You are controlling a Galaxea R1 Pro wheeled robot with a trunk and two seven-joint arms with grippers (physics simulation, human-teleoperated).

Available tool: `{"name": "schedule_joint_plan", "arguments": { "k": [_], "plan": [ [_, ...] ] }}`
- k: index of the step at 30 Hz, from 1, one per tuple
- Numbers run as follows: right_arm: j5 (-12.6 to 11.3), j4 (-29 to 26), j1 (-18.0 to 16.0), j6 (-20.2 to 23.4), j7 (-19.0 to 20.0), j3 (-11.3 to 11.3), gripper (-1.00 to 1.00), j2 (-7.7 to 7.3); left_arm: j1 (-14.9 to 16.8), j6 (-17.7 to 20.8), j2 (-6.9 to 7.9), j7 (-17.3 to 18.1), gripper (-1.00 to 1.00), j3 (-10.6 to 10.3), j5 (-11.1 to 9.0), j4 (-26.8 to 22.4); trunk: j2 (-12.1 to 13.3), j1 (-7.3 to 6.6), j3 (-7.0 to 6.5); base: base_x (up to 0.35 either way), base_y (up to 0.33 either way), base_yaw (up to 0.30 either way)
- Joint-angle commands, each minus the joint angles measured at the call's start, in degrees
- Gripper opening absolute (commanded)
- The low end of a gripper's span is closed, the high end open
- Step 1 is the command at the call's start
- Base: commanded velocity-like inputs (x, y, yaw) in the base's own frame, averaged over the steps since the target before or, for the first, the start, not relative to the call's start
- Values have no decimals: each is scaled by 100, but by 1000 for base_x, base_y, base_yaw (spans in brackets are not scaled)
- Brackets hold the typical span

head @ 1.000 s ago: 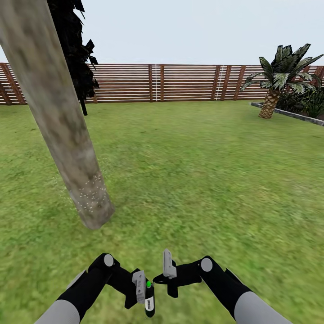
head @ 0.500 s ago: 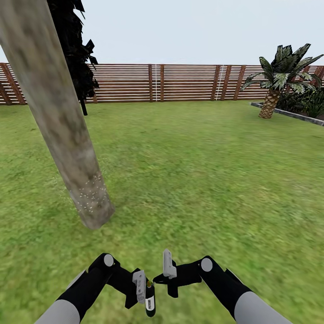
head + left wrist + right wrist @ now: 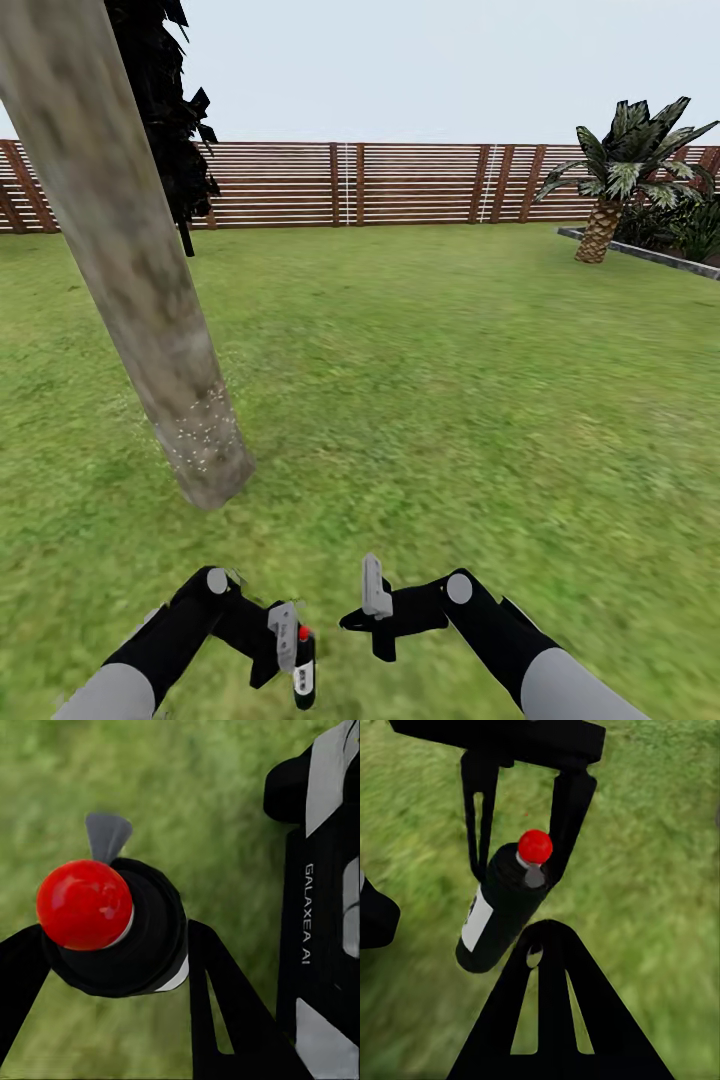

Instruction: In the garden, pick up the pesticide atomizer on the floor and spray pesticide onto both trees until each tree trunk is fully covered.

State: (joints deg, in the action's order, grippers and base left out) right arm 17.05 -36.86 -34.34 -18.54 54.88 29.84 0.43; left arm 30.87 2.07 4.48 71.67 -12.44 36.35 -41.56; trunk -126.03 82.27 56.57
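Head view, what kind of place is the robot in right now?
Most likely a fenced garden or backyard: green lawn all around, a brown slatted wooden fence behind it, a thick bare tree trunk, and a small palm.

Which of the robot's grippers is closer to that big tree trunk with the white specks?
The left. The left gripper, shut on the pesticide atomizer, sits below and slightly right of the tree trunk base. The right gripper is farther to the right, over open grass.
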Motion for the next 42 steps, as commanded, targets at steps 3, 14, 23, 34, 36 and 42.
{"name": "schedule_joint_plan", "arguments": {
  "k": [3,14,23,34,36,42],
  "plan": [
    [52,-5,-1,-27,0,1,-100,1,13,16,383,13,-100,-4,3,57,-2,-1,5,0,0,0],
    [31,634,8,-44,-399,-220,100,-276,-68,-248,1645,-849,-100,457,-66,271,-2,-1,5,0,0,0],
    [-142,3248,181,-281,-4505,-2325,100,-516,-122,-2077,1181,-4859,-100,2647,-1993,3397,-2,-1,5,0,0,0],
    [-1241,3279,872,-1096,-6052,-2338,100,-352,-762,-2720,765,-6095,-100,2709,-2904,3925,-2,-1,2,0,0,-9],
    [-1248,3238,876,-1099,-6056,-2359,100,-387,-767,-2713,754,-6095,-100,2722,-2901,3863,-2,-1,-7,0,0,-222],
    [-1262,3280,879,-1091,-6051,-2351,100,-347,-791,-2720,760,-6095,-100,2732,-2912,3919,-2,-1,-12,0,0,-293]
  ]
}}
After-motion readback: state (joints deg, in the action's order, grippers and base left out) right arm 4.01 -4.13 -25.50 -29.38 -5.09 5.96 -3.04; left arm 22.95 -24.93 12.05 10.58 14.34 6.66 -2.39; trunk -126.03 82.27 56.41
